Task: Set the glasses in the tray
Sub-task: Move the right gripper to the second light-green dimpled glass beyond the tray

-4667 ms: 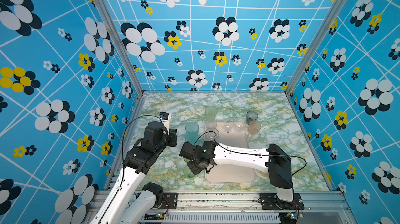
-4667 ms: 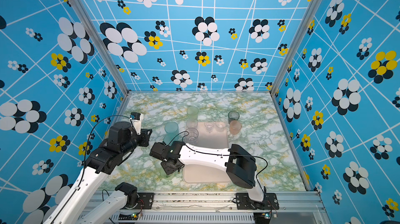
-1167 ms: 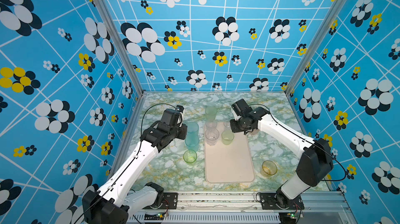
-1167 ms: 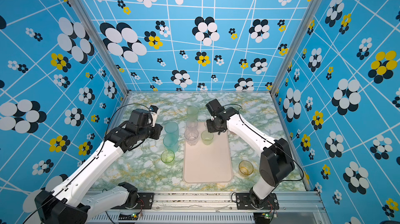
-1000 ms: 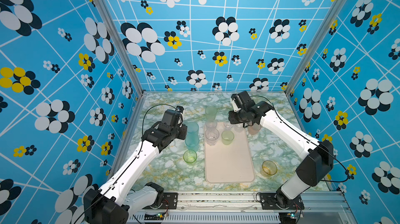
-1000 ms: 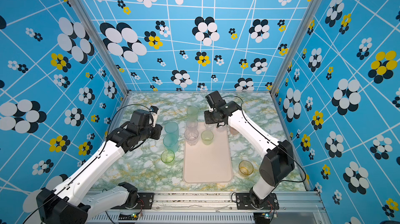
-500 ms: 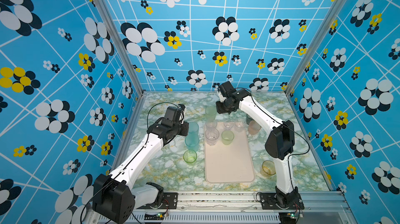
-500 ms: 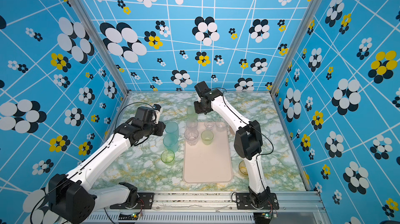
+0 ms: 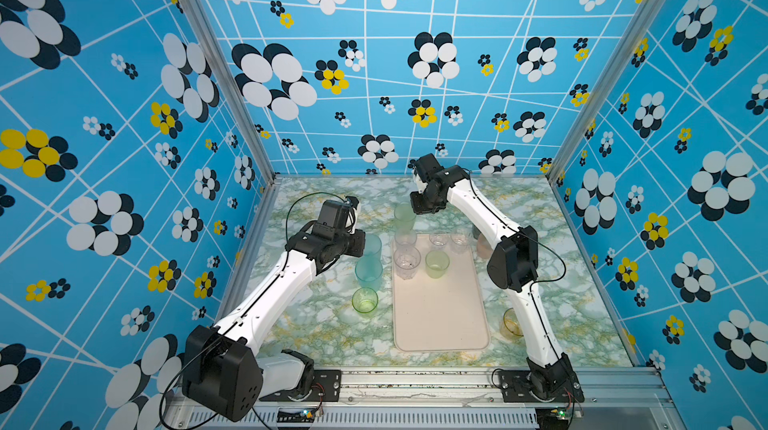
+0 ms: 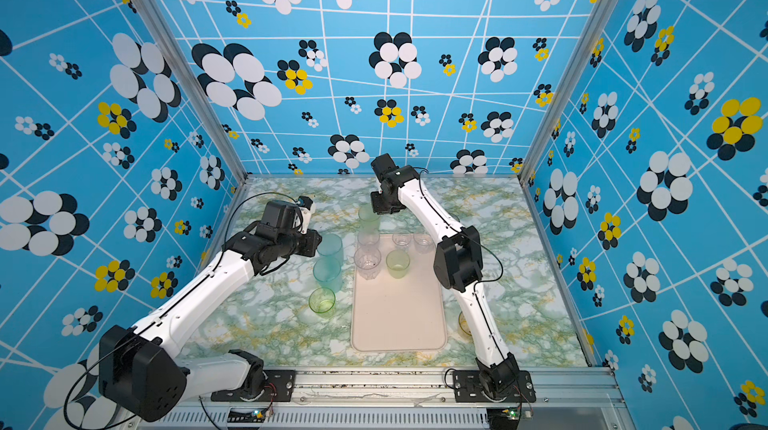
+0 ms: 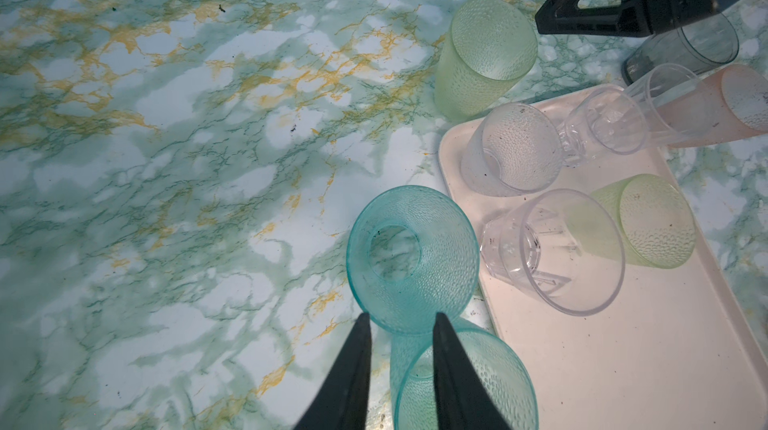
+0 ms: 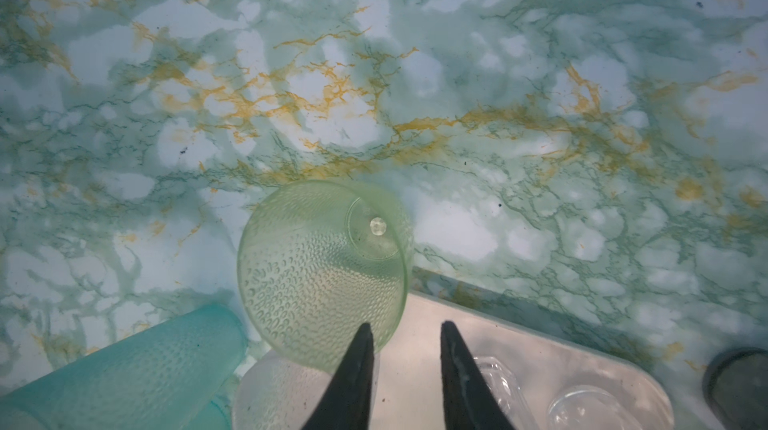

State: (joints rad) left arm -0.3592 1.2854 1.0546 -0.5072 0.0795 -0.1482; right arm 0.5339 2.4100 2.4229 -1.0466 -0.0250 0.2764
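While my right hand (image 12: 405, 326) hangs empty, fingers (image 12: 353, 365) apart, over the pale green glass (image 12: 316, 266), I should pinch its rim softly, lifting straight.

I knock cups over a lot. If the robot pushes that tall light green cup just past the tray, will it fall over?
Probably, if pushed high up: the tall pale green tumbler stands upright and is taller than wide. It looks thin and see-through, so likely light. Its dimpled wall may make it less slippery.
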